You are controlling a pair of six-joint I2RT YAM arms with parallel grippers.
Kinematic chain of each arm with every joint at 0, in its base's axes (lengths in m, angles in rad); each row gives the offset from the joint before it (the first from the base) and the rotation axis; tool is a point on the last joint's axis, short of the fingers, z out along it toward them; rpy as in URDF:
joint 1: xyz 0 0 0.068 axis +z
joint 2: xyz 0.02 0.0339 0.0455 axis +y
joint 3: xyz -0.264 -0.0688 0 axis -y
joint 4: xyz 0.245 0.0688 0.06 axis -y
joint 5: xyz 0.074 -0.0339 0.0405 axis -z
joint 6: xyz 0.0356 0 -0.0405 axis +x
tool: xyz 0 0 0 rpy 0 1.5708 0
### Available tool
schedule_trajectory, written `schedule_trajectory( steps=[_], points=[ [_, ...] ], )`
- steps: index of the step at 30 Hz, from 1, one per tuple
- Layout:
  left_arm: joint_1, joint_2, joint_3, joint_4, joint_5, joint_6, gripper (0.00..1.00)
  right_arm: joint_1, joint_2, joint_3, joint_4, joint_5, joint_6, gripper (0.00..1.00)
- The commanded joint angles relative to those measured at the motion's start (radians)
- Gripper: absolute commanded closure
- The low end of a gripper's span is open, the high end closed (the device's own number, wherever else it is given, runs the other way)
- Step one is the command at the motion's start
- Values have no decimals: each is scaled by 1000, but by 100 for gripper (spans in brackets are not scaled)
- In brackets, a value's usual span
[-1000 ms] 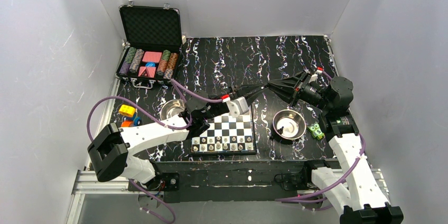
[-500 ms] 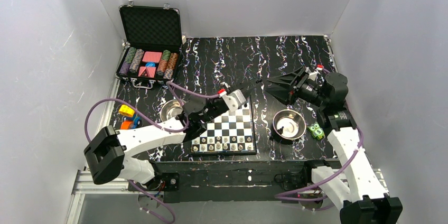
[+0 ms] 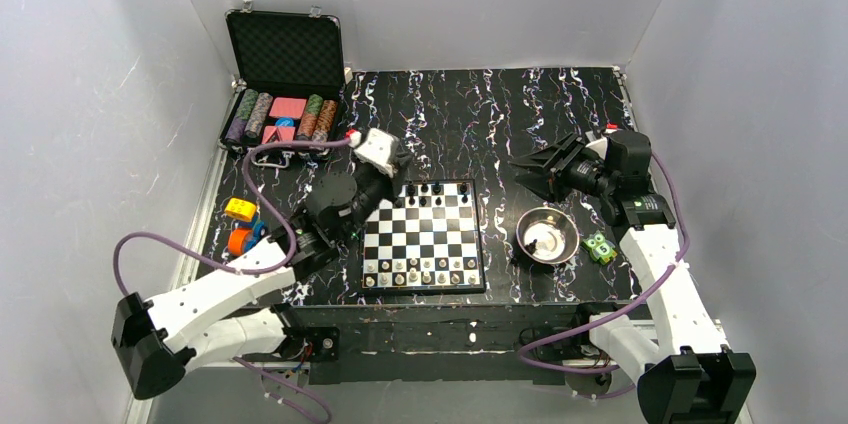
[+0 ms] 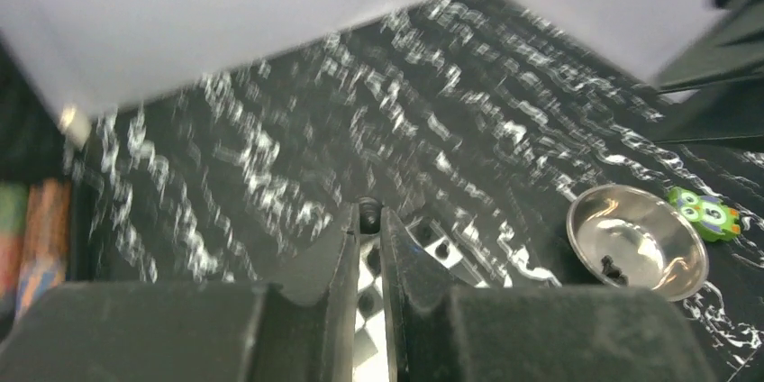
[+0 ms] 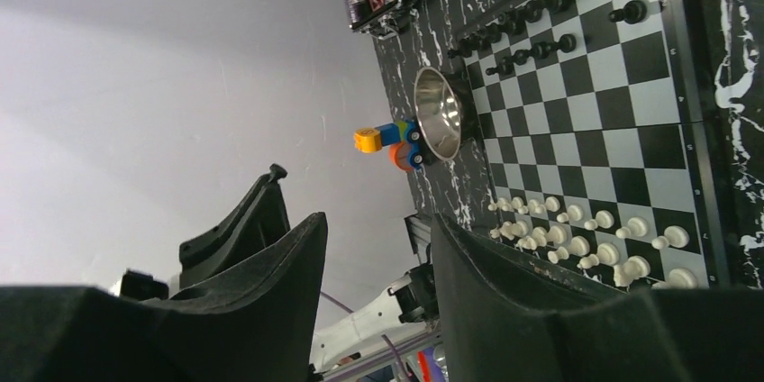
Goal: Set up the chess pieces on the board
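Note:
The board (image 3: 425, 234) lies near the table's front edge. Several black chess pieces (image 3: 435, 189) stand along its far edge and white ones (image 3: 420, 269) fill its two near rows. My left gripper (image 3: 400, 160) hovers over the board's far left corner. In the left wrist view its fingers (image 4: 347, 256) are shut on a small black chess piece (image 4: 368, 213) at their tips. My right gripper (image 3: 525, 176) hangs to the right of the board, beyond a steel bowl (image 3: 547, 234). It is open with nothing between its fingers (image 5: 297, 265). A few black pieces lie in that bowl.
An open black case (image 3: 283, 119) with poker chips stands at the back left. A yellow block (image 3: 239, 209) and an orange-blue toy (image 3: 240, 239) lie left of the board. A green owl toy (image 3: 600, 247) sits by the right bowl. A second steel bowl (image 5: 439, 113) shows left of the board.
My left arm has swung back off the board's far edge to its far left corner. My right gripper has opened and stayed on the right.

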Motion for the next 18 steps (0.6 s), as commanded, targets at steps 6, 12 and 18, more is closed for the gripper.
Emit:
schedule_trajectory(
  steps=[6, 12, 18],
  points=[
    [279, 50, 144, -667, 104, -446, 100, -10, -1, -9, -15, -15, -63, 47],
    [354, 156, 127, -654, 228, -491, 100, -12, 5, -28, -13, -34, -68, 48],
    [370, 220, 90, -626, 255, -504, 100, -16, -2, -48, -19, -40, -74, 49]
  ],
)
